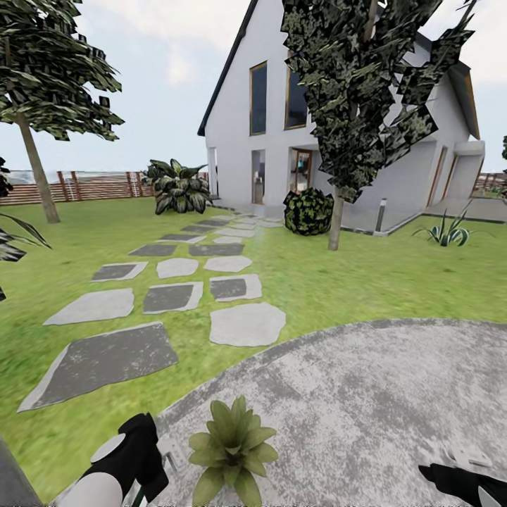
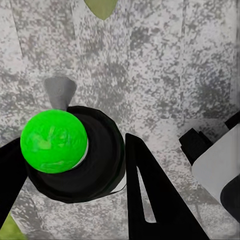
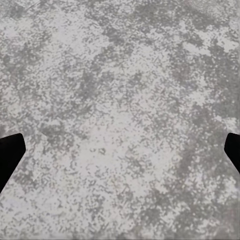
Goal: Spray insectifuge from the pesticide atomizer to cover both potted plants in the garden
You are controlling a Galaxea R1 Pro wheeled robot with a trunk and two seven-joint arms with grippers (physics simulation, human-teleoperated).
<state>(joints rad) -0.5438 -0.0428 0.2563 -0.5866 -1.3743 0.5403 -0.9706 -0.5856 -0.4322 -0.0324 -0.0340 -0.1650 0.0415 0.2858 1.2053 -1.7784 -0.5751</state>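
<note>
Two fingers of the left gripper (image 2: 75, 170) clamp a dark round bottle, the pesticide atomizer (image 2: 75, 160), seen top-down in the left wrist view; its cap reads bright green here, not red, above a black body with a thin white edge. Judging by the pose, it's held upright over the stone patio (image 2: 165, 75) so the nozzle end can be aimed at leaves just ahead. A leaf tip (image 2: 101, 6) pokes in beyond the bottle. In the head view the left gripper (image 1: 134, 458) sits just beside one potted plant (image 1: 232, 443), a low rosette of broad pointed green leaves on the patio edge, close enough to spray, probably. Right gripper (image 3: 120, 150) hangs spread wide, holding nothing, over bare patio, likely parked out of the way. Farther off: stepping stones (image 1: 169, 296), lawn (image 1: 366, 274), house (image 1: 338, 105). Second plant not spotted.
</note>
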